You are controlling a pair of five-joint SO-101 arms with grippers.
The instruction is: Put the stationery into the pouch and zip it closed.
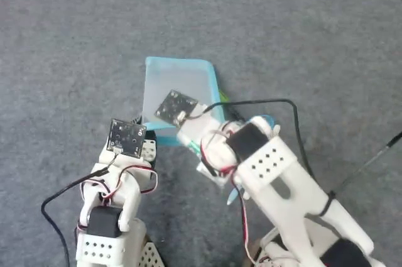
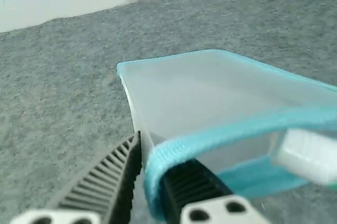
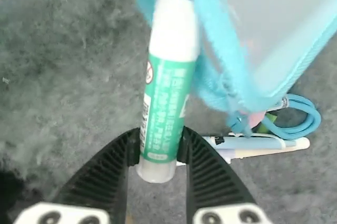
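Note:
A translucent pouch (image 1: 178, 88) with cyan trim lies on the grey carpet at the centre. My left gripper (image 2: 152, 163) is shut on the cyan zipper edge (image 2: 210, 137) at the pouch's near corner, holding the mouth up. My right gripper (image 3: 159, 140) is shut on a green and white glue stick (image 3: 166, 92). Its white cap end (image 2: 308, 153) rests at the pouch's open mouth. In the high view the left gripper (image 1: 149, 135) and the right gripper (image 1: 188, 140) are apart at the pouch's near edge.
A white and blue pen (image 3: 253, 147) lies on the carpet beside the pouch, under the right arm (image 1: 233, 195). A cyan cord loop (image 3: 301, 119) lies on the carpet by the pouch's corner. Black cables trail from both arms. Open carpet surrounds the pouch.

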